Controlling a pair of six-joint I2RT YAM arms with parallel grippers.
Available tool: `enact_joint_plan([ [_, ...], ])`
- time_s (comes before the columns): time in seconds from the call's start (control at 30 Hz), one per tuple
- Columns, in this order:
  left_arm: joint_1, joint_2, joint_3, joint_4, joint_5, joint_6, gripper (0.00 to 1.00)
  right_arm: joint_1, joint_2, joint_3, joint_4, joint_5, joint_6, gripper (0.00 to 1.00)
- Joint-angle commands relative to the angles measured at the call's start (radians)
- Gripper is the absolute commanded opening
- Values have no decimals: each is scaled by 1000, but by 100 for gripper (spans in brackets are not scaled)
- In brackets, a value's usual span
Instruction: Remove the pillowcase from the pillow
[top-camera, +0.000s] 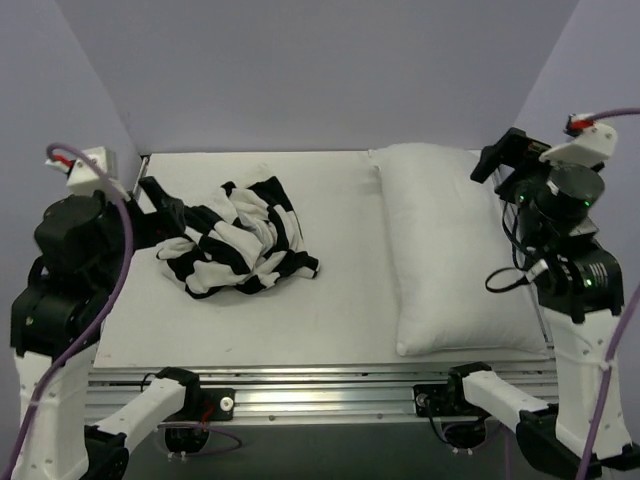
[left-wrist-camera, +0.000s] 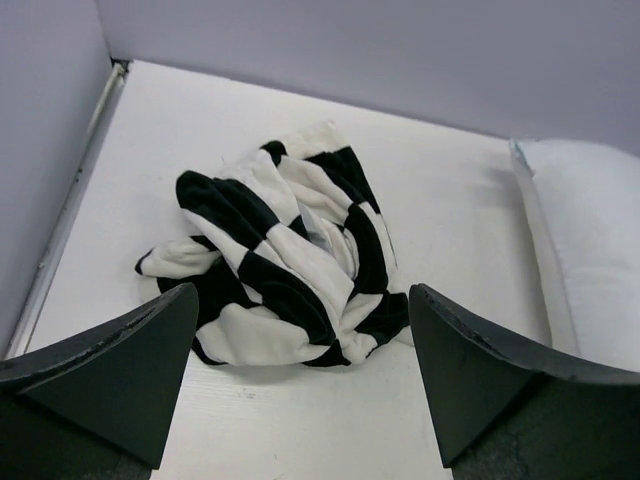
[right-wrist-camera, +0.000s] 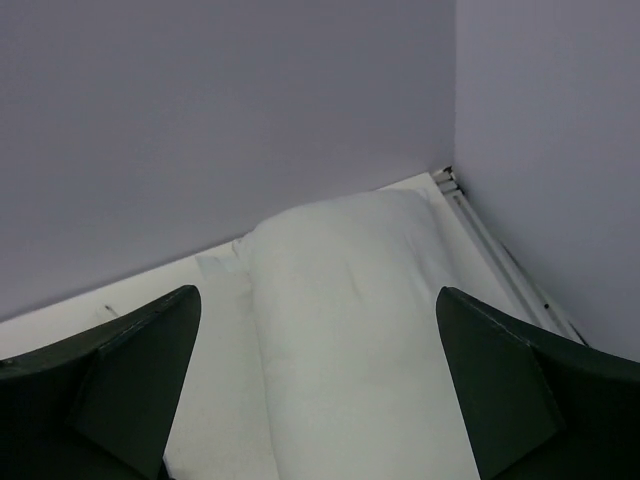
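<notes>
The black-and-white checkered pillowcase (top-camera: 240, 240) lies crumpled in a heap on the left half of the white table, off the pillow. The plain white pillow (top-camera: 450, 250) lies bare along the right side, lengthwise from front to back. My left gripper (top-camera: 165, 205) hovers at the heap's left edge, open, with nothing between its fingers. In the left wrist view the pillowcase (left-wrist-camera: 280, 250) lies just beyond that gripper (left-wrist-camera: 303, 290), and the pillow (left-wrist-camera: 590, 260) shows at the right. My right gripper (top-camera: 497, 155) is open above the pillow's far right corner; its wrist view shows the pillow (right-wrist-camera: 360, 340) below the gripper (right-wrist-camera: 318, 295).
Lavender walls (top-camera: 300, 70) close in the table at the back and both sides. A metal rail (top-camera: 320, 385) runs along the near edge between the arm bases. A small tag (right-wrist-camera: 215, 265) sticks out at the pillow's far corner.
</notes>
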Motion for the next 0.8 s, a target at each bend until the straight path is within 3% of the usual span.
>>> enact_joint_plan([
  [0.0, 5, -91, 77, -114, -103, 0, 94, 2, -116, 31, -57, 134, -81, 100],
  [0.17, 5, -234, 122, -119, -225, -7, 94, 3, -296, 17, -63, 237, -141, 100],
  [0.43, 5, -504, 16, -59, -324, -9, 94, 21, -557, -111, -20, 286, -146, 100],
  [0.77, -18, -639, -117, -131, -358, -15, 94, 58, -647, -217, -95, 312, -143, 99],
])
